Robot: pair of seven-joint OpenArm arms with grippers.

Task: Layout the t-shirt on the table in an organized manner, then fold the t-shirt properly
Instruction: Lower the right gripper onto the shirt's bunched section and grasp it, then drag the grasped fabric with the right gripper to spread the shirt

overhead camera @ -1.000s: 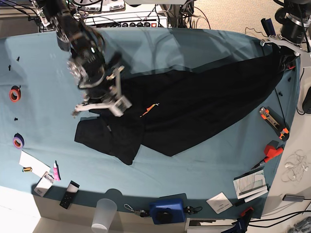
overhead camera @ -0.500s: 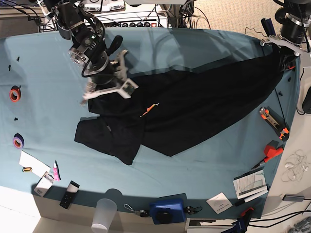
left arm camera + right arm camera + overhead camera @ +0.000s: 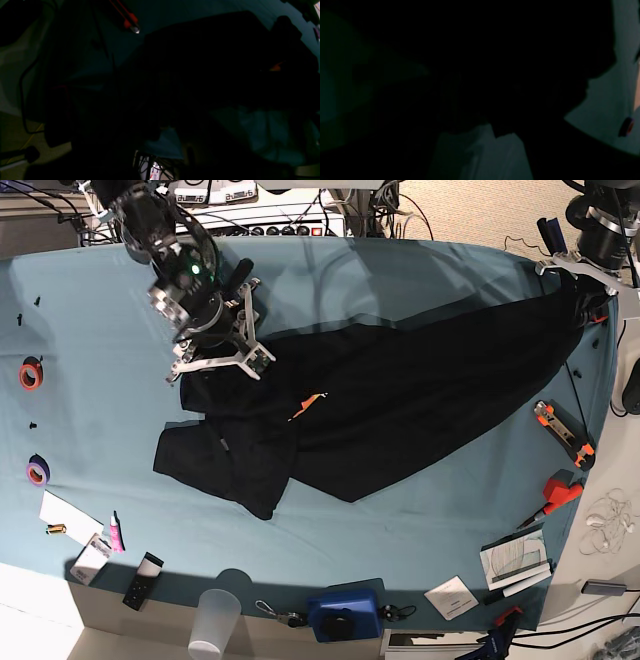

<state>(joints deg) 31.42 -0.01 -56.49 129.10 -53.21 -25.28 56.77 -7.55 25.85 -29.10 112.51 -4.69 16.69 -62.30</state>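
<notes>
Shirt [image 3: 400,400] stretched across table [image 3: 90,430]; right gripper [image 3: 215,365] half open, above shirt's left end; left gripper closed, seemingly pinching far corner.

Right gripper [image 3: 214,366] half open, tilted down; left gripper at far edge, clamped.

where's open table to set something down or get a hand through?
Bare teal cloth on the table beyond the t-shirt, and a band between the shirt and the near-edge clutter around the blue box. Left strip carries tape rolls. Crowded: right edge with the orange cutter, and by the right end effector.
</notes>
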